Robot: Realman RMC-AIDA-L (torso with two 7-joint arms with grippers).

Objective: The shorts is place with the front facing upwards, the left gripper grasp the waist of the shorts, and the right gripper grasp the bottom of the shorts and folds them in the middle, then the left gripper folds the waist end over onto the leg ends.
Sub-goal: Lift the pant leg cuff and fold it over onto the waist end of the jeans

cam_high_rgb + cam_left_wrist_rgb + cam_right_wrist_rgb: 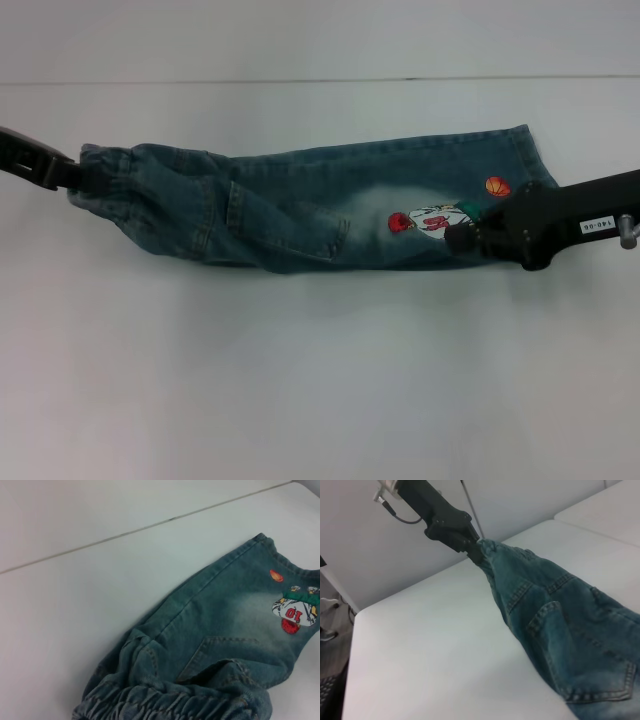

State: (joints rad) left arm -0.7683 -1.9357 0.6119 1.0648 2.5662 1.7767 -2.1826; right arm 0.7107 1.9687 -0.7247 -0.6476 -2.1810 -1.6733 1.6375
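The blue denim shorts [300, 205] lie stretched left to right on the white table [320, 380], folded lengthwise, a back pocket showing. My left gripper [72, 176] is shut on the bunched elastic waist at the left end; the right wrist view shows this left gripper [476, 549] pinching the waist of the shorts [560, 625]. My right gripper [462, 236] is nearly shut, empty, above the leg end, beside the cartoon patch [430, 220]. In the left wrist view the shorts [225, 645] show the gathered waist close up and the patch [295, 612] farther off.
A seam [300, 80] runs across the table behind the shorts. An orange patch [497, 186] sits near the leg hem. In the right wrist view the table edge [355, 630] drops off to dark floor clutter [330, 680].
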